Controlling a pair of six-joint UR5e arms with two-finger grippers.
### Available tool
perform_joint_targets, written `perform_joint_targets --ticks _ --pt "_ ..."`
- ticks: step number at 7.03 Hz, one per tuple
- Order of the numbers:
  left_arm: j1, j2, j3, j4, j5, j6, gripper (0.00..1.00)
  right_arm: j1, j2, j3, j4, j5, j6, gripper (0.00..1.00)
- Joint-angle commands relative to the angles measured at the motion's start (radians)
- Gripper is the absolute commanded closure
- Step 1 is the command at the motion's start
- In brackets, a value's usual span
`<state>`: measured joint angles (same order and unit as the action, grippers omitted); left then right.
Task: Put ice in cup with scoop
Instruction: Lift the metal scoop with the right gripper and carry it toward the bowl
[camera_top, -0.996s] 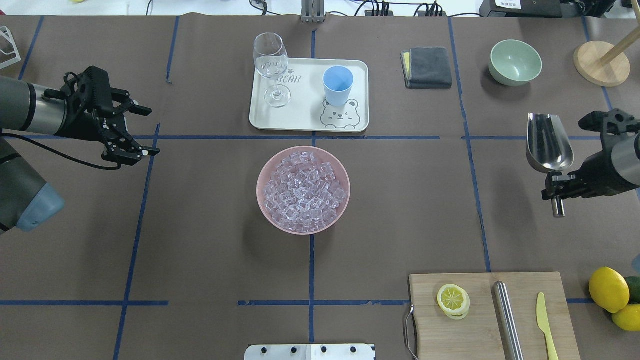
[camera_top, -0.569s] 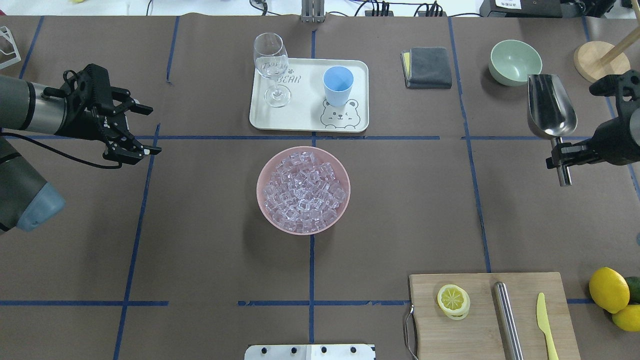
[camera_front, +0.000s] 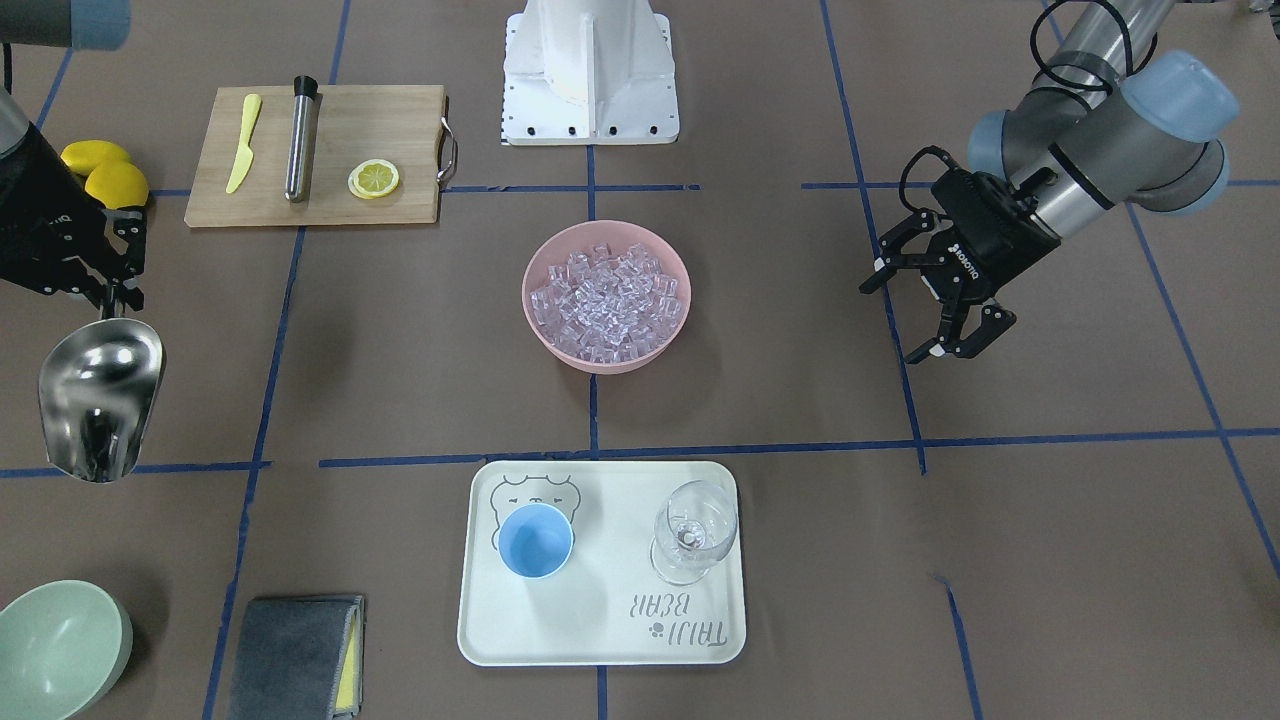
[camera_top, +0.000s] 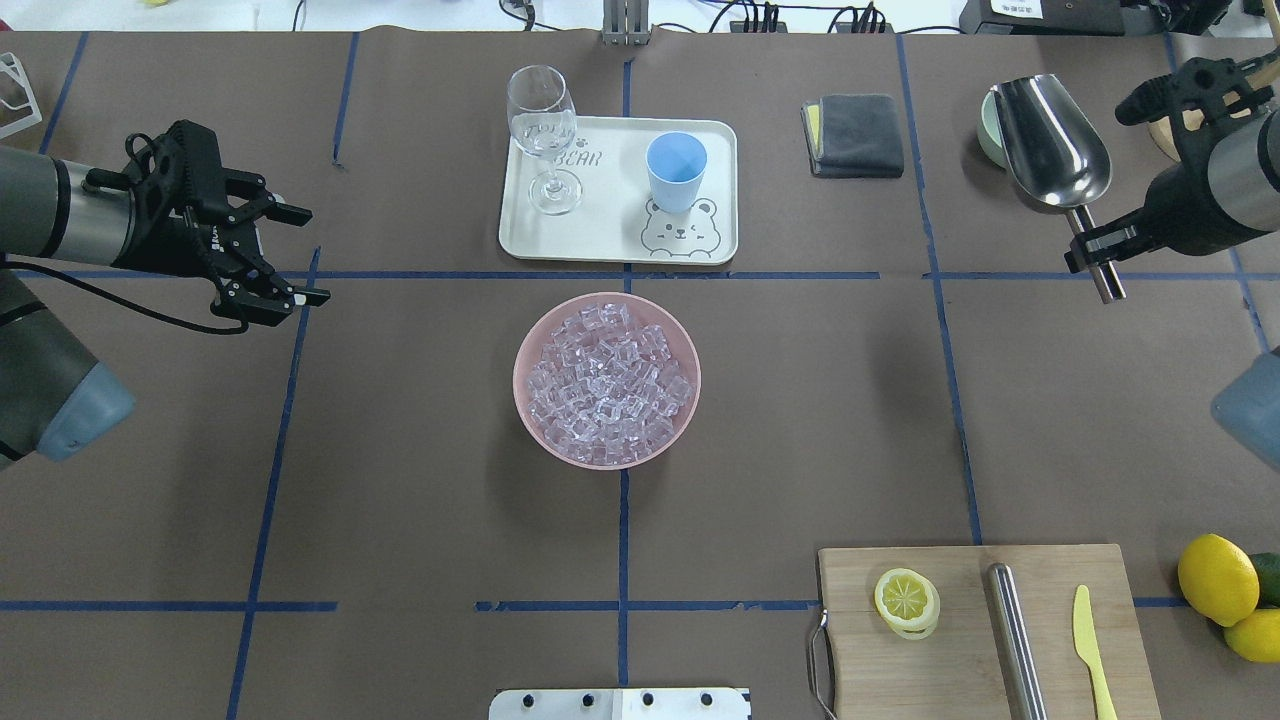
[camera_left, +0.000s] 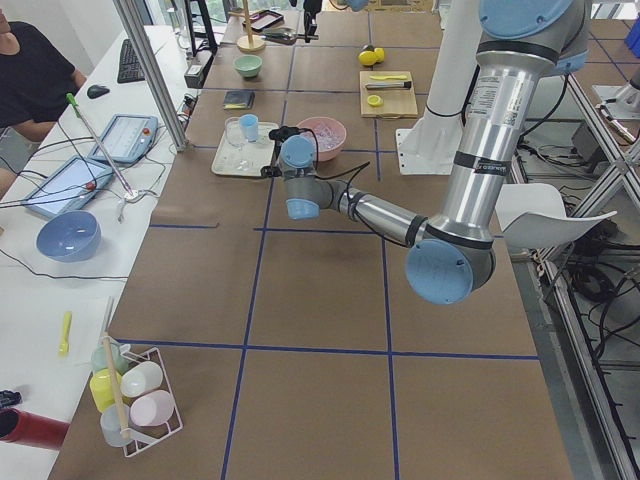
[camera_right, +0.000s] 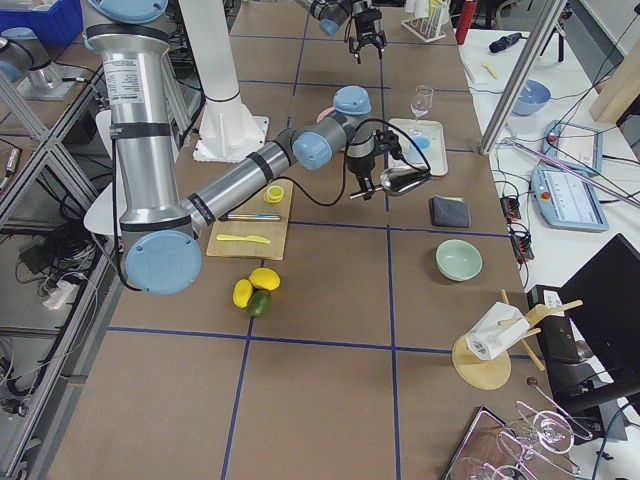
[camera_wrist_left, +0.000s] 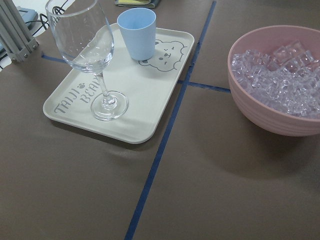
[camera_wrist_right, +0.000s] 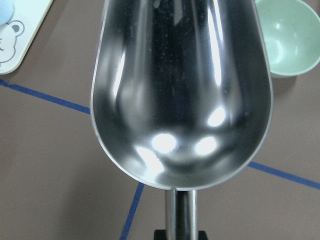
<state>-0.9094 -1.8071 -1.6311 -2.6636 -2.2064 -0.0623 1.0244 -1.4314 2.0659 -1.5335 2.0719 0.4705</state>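
Observation:
The ice is heaped in a pink bowl at the table's middle, also seen in the left wrist view. The light-blue cup stands upright and empty on a white bear tray, beside a clear wine glass. My right gripper is shut on the rod handle of the silver scoop. It holds the scoop in the air at the far right, trough empty. My left gripper is open and empty at the left, above the table.
A pale green bowl sits under the scoop's front end. A grey cloth lies right of the tray. A cutting board with a lemon slice, steel cylinder and yellow knife is near right, with lemons beside it.
My right gripper has carried the scoop away from the robot and slightly left, so its mouth now covers part of the green bowl. My left gripper has shifted slightly.

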Motion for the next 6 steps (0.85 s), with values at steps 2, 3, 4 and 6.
perform_joint_targets --ticks 2,3,4,6 --pt "0.020 -0.034 0.014 -0.012 0.002 -0.071 0.00 -0.027 0.144 0.029 -0.273 -0.026 -0.544 1.00" --pt "0.039 -0.038 0.014 -0.012 0.002 -0.076 0.00 -0.070 0.207 0.051 -0.479 -0.036 -0.641 1.00" --pt "0.058 -0.038 0.017 -0.012 0.001 -0.079 0.00 -0.116 0.300 0.052 -0.672 -0.089 -0.691 1.00" --pt "0.128 -0.054 0.020 -0.009 0.011 -0.068 0.00 -0.263 0.384 0.051 -0.839 -0.267 -0.734 1.00"
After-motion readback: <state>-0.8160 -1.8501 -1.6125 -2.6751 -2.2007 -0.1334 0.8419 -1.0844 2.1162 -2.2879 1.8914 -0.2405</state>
